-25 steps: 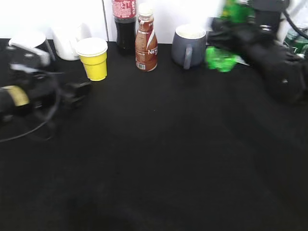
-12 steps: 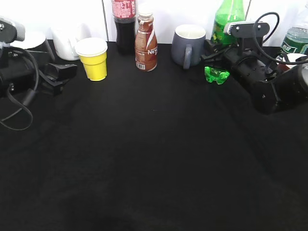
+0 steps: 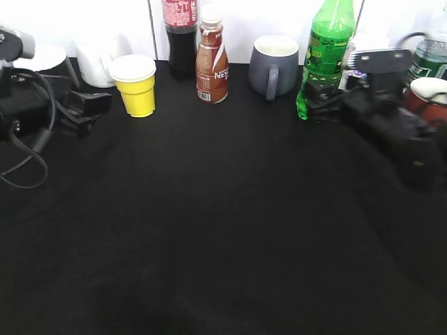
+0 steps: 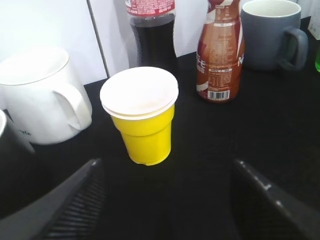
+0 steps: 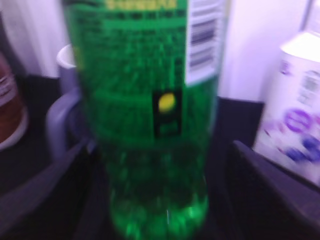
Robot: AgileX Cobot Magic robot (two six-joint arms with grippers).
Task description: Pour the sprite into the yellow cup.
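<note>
At the far left of the black worktop (image 3: 223, 230), the left gripper (image 4: 165, 200) is seen with its jaws spread wide, nothing held between them. Just ahead of it, at its twelve o'clock, the yellow cup (image 3: 135, 85) is stood upright, clear of both fingers (image 4: 75, 200). A white mug (image 4: 42, 97) is placed at the cup's nine o'clock, its handle turned towards the cup. A dark cola bottle (image 3: 181, 35) is set behind the cup at about one o'clock, and a brown bottle (image 3: 212, 59) is found just beside it at three o'clock. Further right, a grey mug (image 3: 273, 64) is stood by the back wall.

At the grey mug's three o'clock the sprite (image 3: 323, 52) is stood upright on the worktop. The right gripper (image 3: 325, 105) is positioned around its lower body, a jaw to each side; in the blurred right wrist view the jaws appear parted and apart from the plastic, though contact cannot be ruled out. A white carton (image 5: 295, 100) is seen at the sprite's three o'clock, near the wall.
</note>
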